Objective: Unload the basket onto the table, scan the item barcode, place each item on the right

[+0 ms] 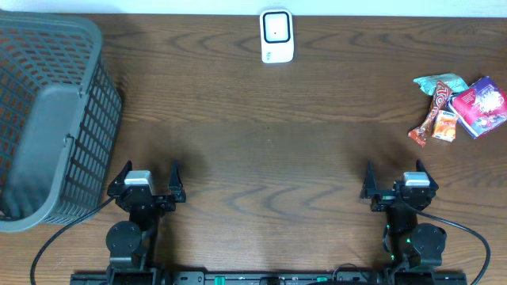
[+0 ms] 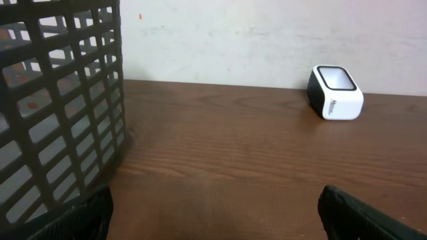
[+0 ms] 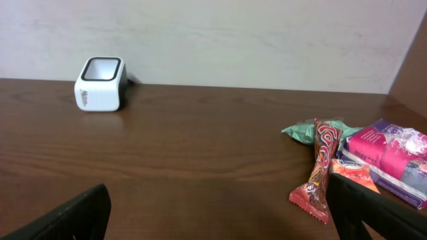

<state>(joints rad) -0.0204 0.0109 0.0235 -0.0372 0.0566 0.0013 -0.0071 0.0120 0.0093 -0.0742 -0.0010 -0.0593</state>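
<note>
Right gripper (image 1: pixel 394 176): lower right of frame, jaws fully apart, empty. Left gripper (image 1: pixel 150 176): lower left, likewise. Snack packets (image 1: pixel 458 107): right edge, heaped (touching one another); probably light, crinkly, slippery, best pinched at a flat sealed end. Scanner (image 1: pixel 276 36): top centre.

The table (image 1: pixel 269 158) is dark brown wood. A grey basket (image 1: pixel 47 119) stands at its left edge. A small white scanner (image 1: pixel 276 36) sits at the far edge, near the middle. Near the right edge lie snacks in a little heap: a green packet (image 1: pixel 440 83), a long red packet (image 1: pixel 437 107), a small orange packet (image 1: pixel 445 125) and a pink packet (image 1: pixel 485 105).
</note>
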